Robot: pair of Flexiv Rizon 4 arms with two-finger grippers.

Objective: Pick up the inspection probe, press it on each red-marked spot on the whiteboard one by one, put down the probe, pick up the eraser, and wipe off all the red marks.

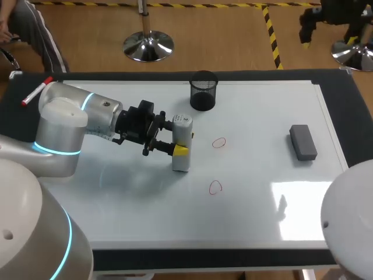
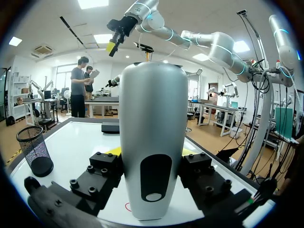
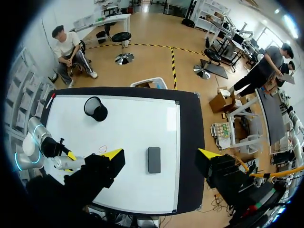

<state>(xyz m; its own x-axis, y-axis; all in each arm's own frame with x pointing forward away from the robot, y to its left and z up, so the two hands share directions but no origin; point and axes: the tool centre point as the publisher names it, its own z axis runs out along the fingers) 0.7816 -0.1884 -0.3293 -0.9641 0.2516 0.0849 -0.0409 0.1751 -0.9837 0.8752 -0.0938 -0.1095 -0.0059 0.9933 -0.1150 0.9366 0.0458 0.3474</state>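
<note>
**A:** Where is the probe, and who holds it?

**B:** The left pincer point(image 1: 178, 140) pinches the pale grey, rounded inspection probe point(image 1: 181, 162) from two sides. It holds the probe upright over the flat whiteboard point(image 1: 262, 198), in the left half of the desk. I think it is held upright so that the lower end can press straight down. Whether the end touches the board, I cannot tell.

**A:** And the red marks?

**B:** There are two small red drawn rings. One ring point(image 1: 218, 142) is near the probe, on the side of the right edge. The other ring point(image 1: 215, 186) is closer to the front edge. The probe stands on neither.

**A:** Why is the other arm away?

**B:** The right pincer point(image 3: 160, 154) hangs high above the desk, fingers spread wide and empty, probably to leave the way free. The dark grey block eraser point(image 1: 303, 142) lies near the right edge, ready for the wiping later.
</note>
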